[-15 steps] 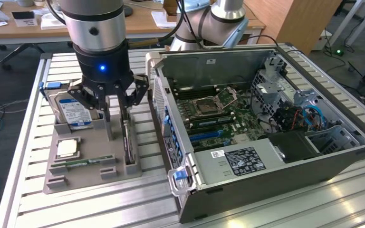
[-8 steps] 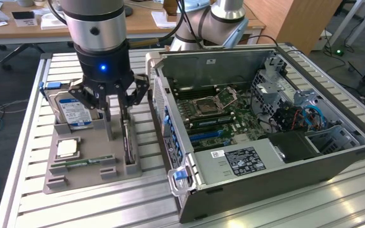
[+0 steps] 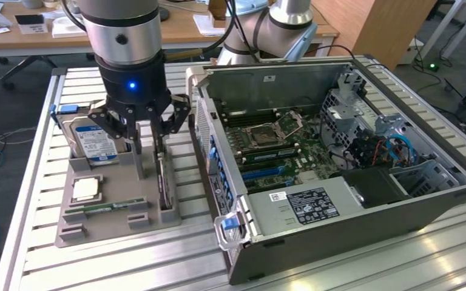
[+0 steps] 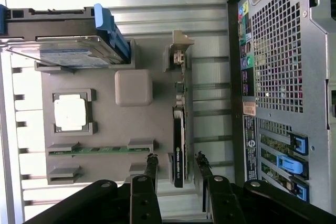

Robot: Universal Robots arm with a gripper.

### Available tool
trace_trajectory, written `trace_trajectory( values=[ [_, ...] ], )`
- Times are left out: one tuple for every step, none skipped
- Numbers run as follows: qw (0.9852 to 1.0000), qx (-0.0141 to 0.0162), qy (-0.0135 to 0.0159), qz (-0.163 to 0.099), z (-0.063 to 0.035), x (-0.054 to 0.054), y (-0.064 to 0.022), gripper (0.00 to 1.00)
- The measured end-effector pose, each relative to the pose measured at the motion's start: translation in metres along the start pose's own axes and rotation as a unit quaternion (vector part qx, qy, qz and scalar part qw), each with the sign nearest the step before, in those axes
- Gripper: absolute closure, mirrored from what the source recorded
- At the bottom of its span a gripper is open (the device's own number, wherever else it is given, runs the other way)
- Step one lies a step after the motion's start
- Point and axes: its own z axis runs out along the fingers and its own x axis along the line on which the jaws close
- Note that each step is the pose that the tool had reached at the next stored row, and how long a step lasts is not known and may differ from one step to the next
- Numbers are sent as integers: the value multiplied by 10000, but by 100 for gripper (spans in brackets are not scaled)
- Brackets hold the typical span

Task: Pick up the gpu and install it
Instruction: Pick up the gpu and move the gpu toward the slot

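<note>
Spread fingers straddle the upright gpu, seemingly without touching it, so centre them on its black face before clenching to lift it square.

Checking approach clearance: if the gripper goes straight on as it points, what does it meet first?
Probably the gpu, standing on edge in the grey tray; the open gripper straddles it. Depth unclear.

gpu: thin flat card with a black face, a green board edge and a silver metal bracket at one end. Stands upright on its long edge, seated in a slot of the grey holder tray. It runs lengthwise along the tray's side on the exterior view's right.
</note>
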Motion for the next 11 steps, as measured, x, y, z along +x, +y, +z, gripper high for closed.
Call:
trace_trajectory(
  values=[
    [10000, 0, -1, 0, 4, 0, 1, 58],
    [10000, -1, -1, 0, 13, 0, 0, 58],
    [10000, 0, 0, 0, 26, 1, 0, 58],
    [10000, 0, 0, 0, 40, 1, -1, 58],
    [10000, 0, 0, 0, 56, 1, -1, 58],
    [10000, 0, 0, 0, 71, 1, -2, 58],
    [10000, 0, 0, 0, 84, 2, -3, 58],
    [10000, 0, 0, 0, 96, 2, -3, 58],
    [10000, 0, 0, 0, 107, 2, -4, 58],
    [10000, -1, 0, 0, 117, 3, -4, 58],
    [10000, 0, -1, 1, 127, 3, -4, 58]
  ],
)
